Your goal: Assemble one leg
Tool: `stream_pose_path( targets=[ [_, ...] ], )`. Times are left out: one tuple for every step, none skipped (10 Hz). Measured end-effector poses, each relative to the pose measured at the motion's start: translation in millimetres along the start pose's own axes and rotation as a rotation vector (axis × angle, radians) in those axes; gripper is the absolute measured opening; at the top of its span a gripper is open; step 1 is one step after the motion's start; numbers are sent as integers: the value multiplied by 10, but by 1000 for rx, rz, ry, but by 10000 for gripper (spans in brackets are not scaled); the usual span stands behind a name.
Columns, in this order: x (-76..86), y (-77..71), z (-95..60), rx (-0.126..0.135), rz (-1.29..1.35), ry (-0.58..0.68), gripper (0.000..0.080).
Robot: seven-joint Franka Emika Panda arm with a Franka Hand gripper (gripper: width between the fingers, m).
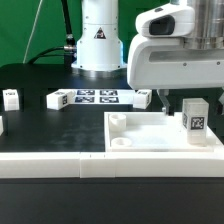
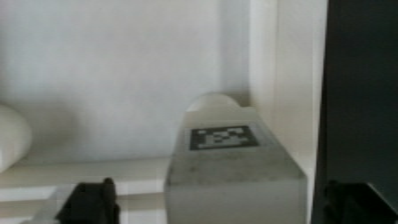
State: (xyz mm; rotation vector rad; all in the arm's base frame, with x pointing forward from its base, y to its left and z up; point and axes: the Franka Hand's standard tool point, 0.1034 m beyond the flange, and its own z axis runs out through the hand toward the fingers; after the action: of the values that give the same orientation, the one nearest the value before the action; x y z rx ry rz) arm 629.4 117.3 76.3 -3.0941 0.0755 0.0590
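Exterior view, left edge: spare leg [image 1: 10, 97] lying on table [image 1: 40, 130]. Second spare leg [image 1: 57, 99] lies just beside marker board [image 1: 97, 97]. Then white panel [image 1: 150, 150]. Claw [image 1: 160, 98] hangs right over the leg [image 1: 196, 120]. The leg stands upright at panel's 3 o'clock corner, probably seated in its hole. Claw spread wide, empty; wrist view shows finger [image 2: 89, 200] clear of the leg.

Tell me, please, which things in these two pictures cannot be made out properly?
- Upright peg: in the wrist view its top end is cut off by the picture's edge.
- Edge peg: mostly cut off by the exterior view's left edge.
- Marker board: its tag patterns are too small to read in the exterior view.
- Panel: its near right corner reaches the exterior view's right edge.
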Motion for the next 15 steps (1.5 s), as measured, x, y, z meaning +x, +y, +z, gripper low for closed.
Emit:
stream_pose_path(
  targets=[
    [0,0,0,0,0,0,382],
    [0,-1,0,0,1,0,291],
    [-1,-3,1,1,25,0,291],
    [-3,-5,9,5,60,-3,291],
    [8,-8,9,15,186,-13,291],
    [16,-10,12,31,348,-8,291],
    [19,-13,16,42,472,4,291],
    [19,-14,16,50,576,10,291],
    [29,-7,17,67,718,9,291],
    [32,-9,20,72,844,9,291],
    [32,-16,22,72,968,8,291],
    [38,-22,26,76,1145,14,291],
    [40,-27,24,79,1293,18,291],
    [42,-24,25,84,1417,14,291],
    [47,-19,29,89,1477,16,291]
  ],
)
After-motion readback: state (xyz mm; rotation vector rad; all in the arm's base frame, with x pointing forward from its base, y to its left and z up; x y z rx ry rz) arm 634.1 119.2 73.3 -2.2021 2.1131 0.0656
